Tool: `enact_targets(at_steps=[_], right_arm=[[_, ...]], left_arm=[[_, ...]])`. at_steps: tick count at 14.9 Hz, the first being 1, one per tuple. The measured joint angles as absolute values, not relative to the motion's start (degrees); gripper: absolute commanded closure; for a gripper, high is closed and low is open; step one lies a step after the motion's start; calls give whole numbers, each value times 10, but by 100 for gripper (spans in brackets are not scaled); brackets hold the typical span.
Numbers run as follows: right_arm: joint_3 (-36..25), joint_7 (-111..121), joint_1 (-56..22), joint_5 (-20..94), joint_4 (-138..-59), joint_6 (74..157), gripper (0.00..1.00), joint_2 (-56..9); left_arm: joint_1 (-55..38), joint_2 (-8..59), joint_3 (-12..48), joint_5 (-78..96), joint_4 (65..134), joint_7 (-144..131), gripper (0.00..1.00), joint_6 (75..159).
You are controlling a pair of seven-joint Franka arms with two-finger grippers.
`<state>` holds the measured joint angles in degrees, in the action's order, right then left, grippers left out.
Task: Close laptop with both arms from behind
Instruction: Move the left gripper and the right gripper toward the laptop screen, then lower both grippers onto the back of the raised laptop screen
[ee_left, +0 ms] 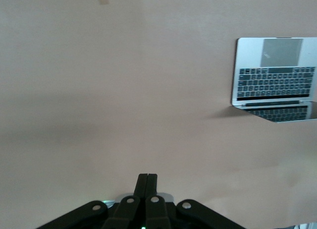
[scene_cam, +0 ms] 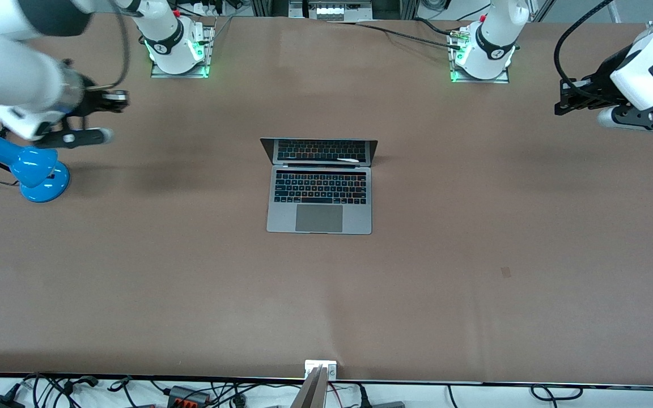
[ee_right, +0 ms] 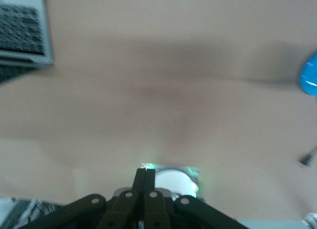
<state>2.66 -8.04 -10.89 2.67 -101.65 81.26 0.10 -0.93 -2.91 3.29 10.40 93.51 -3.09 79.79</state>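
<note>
Laptop [scene_cam: 319, 192] sits open mid-table, bare table [scene_cam: 474, 272] on all sides, well apart from both grippers. Left gripper [scene_cam: 564, 99] and right gripper [scene_cam: 115, 101] hang above the table ends, fingers pressed together, empty; blue lamp [scene_cam: 29, 167] just beside right gripper.

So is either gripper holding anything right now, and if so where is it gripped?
Nothing is held. The left gripper and the right gripper are both shut on nothing, up over bare table, away from the open laptop.

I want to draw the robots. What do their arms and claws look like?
Both arms are fat, round and white, with black bands at the joints and black cables. The left claw and the right claw are black. Green lights glow at both bases.
</note>
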Motion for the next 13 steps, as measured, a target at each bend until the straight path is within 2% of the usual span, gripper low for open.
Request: enact_targets(at_steps=[6, 9, 13], right_arm=[[29, -151, -180, 100, -1220, 1048, 100, 53], [30, -189, -237, 103, -1265, 1130, 100, 57], [30, -248, -306, 104, -1292, 1200, 100, 43]], left_arm=[[-17, -9, 89, 139, 977, -47, 100, 822], [-18, -3, 135, 162, 1027, -68, 100, 886], [-22, 39, 240, 168, 1077, -155, 100, 945]])
